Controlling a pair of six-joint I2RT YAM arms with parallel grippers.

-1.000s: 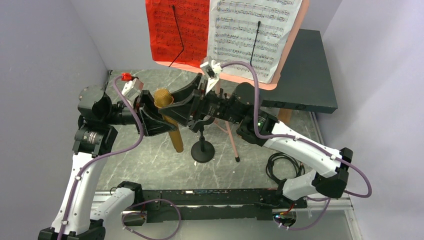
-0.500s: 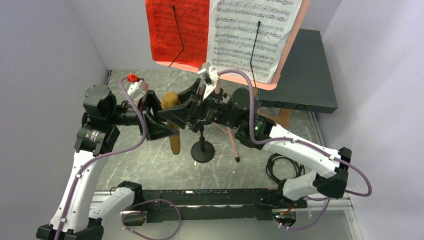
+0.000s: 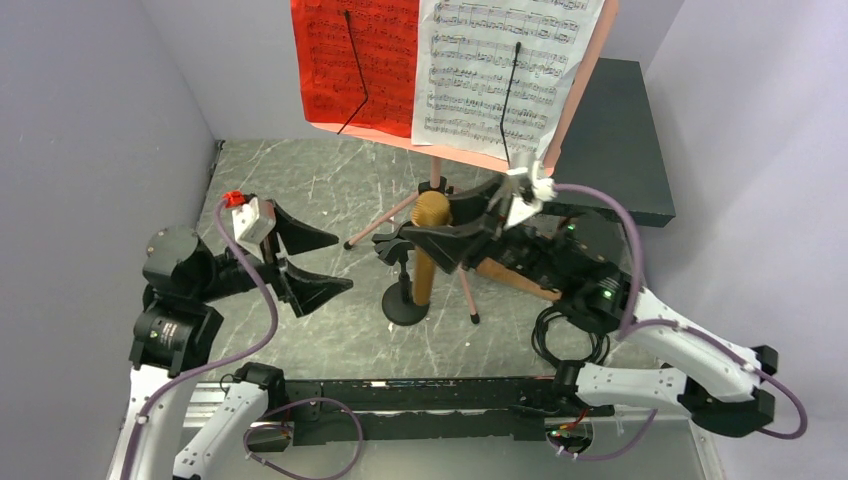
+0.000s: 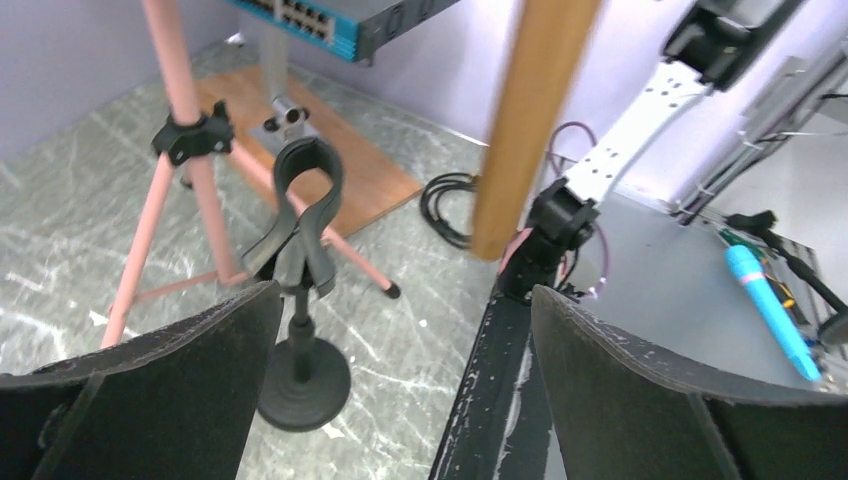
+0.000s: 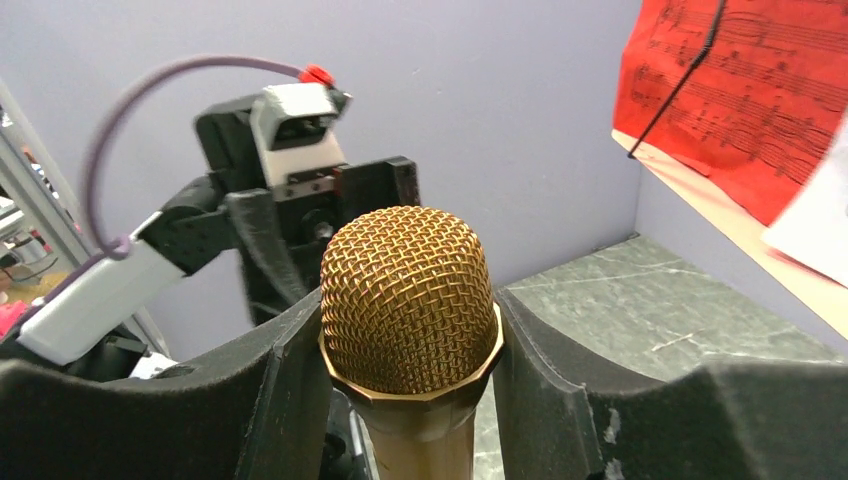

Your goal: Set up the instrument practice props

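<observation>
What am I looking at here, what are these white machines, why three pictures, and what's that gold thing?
Two white robot arms are bolted at the near edge of a grey marbled table. One picture looks down from above; the other two come from cameras on the wrists. On the table stand a pink tripod music stand carrying a red music sheet and a white music sheet, and a small black round-base mic stand, its clip empty. A black cable coil lies nearby. The right gripper holds a gold mesh-headed microphone, head up; the left gripper is open and empty.
</observation>
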